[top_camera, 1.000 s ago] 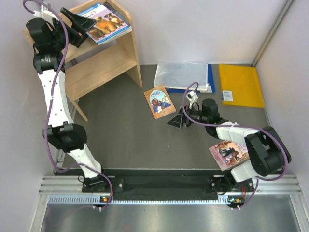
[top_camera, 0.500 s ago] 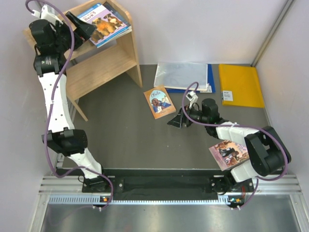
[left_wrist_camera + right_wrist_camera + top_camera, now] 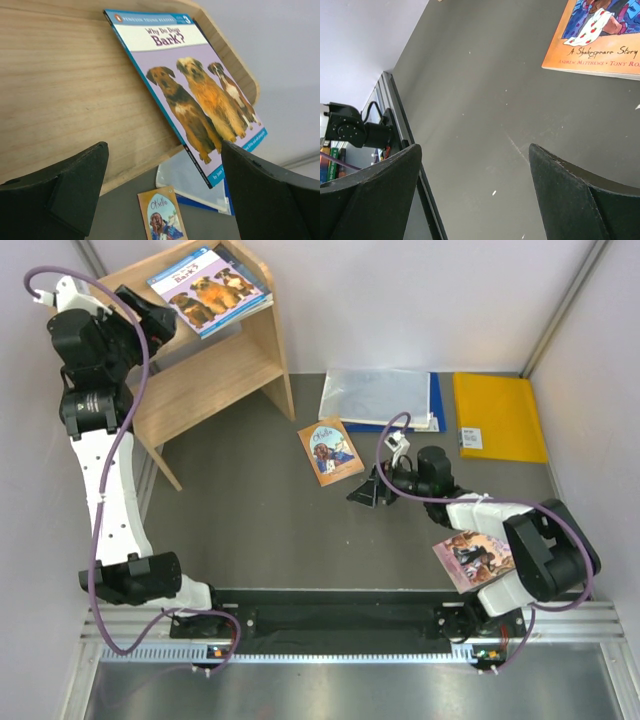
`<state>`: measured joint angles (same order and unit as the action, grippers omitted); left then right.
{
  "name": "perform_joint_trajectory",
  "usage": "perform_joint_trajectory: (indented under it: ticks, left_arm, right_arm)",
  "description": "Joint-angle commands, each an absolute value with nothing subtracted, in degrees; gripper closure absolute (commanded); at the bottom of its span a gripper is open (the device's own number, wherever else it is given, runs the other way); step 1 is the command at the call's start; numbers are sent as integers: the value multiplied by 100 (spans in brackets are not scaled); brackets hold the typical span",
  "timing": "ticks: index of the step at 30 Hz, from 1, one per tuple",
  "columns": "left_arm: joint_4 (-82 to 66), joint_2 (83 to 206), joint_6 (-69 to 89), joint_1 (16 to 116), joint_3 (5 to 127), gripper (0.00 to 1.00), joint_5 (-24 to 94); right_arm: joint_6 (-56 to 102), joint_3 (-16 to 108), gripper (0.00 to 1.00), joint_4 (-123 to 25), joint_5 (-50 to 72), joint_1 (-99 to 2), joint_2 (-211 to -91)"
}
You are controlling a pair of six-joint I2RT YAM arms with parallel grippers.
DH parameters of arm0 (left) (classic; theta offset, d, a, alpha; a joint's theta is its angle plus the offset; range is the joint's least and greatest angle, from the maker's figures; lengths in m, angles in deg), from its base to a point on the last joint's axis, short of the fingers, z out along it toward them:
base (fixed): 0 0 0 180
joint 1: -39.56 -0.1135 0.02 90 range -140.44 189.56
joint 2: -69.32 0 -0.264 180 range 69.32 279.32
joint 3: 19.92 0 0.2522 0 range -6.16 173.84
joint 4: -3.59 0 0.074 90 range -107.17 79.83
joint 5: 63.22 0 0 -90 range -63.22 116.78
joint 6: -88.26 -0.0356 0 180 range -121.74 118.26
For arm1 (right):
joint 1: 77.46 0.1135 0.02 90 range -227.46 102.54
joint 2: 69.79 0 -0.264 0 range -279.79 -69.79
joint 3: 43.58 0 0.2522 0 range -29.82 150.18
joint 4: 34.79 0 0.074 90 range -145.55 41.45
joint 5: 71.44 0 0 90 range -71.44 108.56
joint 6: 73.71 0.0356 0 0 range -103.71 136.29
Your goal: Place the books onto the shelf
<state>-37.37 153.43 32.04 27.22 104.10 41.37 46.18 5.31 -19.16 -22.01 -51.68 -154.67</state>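
Plainly, the dog book (image 3: 200, 100), "Why Do Dogs Bark?" by Penguin Young Readers, lies on the shelf (image 3: 65, 90) top beyond the left gripper (image 3: 162, 150), fingers spread and empty. The orange book (image 3: 600, 35), "A Shakespeare Story", lies on the table (image 3: 470, 75) past the right gripper (image 3: 474, 150), fingers parted.

A flat yellow envelope (image 3: 498, 416) lies at the far right of the dark grey tabletop (image 3: 260, 530), a small white label (image 3: 471, 438) near its left edge; just left of it, across a narrow gap, lies a large grey-white folder (image 3: 378, 397) with a blue edge. An aluminium rail (image 3: 350, 625) runs along the near edge; pale walls (image 3: 420, 300) stand behind.
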Motion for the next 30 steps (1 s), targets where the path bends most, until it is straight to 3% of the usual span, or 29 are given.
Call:
perform_joint_trajectory:
  ticks: [1, 3, 6, 7, 22, 30]
  left_arm:
    - [-4260, 15281, 2859, 2681, 10889, 12, 3198]
    - [-4400, 15290, 2806, 2681, 10880, 22, 3056]
    - [-4585, 15535, 2648, 2690, 10959, 74, 3021]
    - [-4603, 15580, 2639, 2681, 10951, 100, 3021]
    - [-4717, 16432, 2120, 3225, 11381, 100, 1958]
    - [-4665, 16968, 2251, 3612, 11811, 100, 2010]
  right_arm:
    - [4661, 498, 13, -1419, -2327, -5109, -15592]
    - [4696, 507, 13, -1348, -2353, -5092, -15654]
    - [4714, 533, 13, -1322, -2389, -5083, -15681]
    - [4714, 525, 13, -1322, -2389, -5083, -15681]
    - [4731, 428, 13, -1322, -2354, -5074, -15610]
    - [4652, 393, 13, -1418, -2345, -5074, -15505]
